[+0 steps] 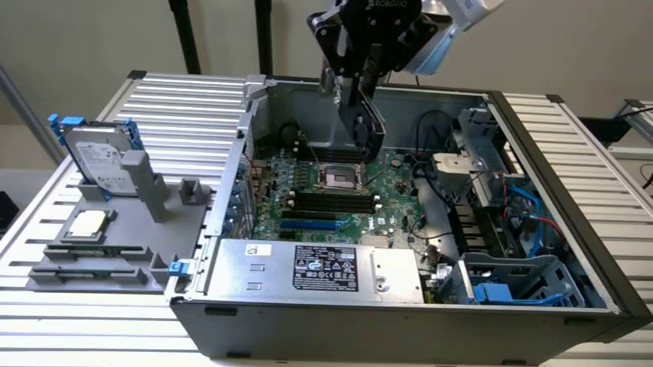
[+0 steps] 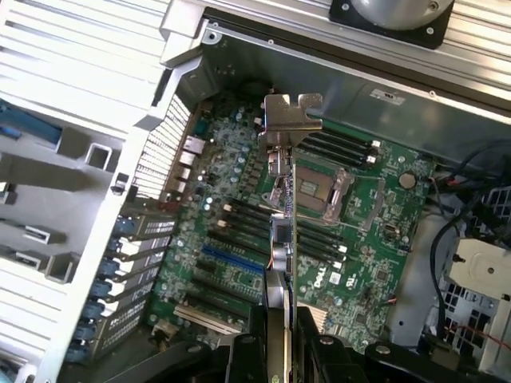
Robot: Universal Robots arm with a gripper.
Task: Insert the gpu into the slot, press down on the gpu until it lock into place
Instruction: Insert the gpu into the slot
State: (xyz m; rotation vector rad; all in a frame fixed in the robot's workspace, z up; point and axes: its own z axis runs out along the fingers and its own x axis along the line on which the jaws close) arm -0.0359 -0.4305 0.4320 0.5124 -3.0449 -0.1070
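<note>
Where it hovers, the gripper clamps the gpu.

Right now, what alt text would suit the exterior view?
The arm's fingers hold a card upright above the green motherboard inside an open computer case, clear of the blue slot. A hard drive sits outside the case.

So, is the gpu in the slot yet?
Out. The gpu hangs edge-on, clamped in the fingers, above the motherboard. The blue slot lies bare, with nothing seated in it.
</note>
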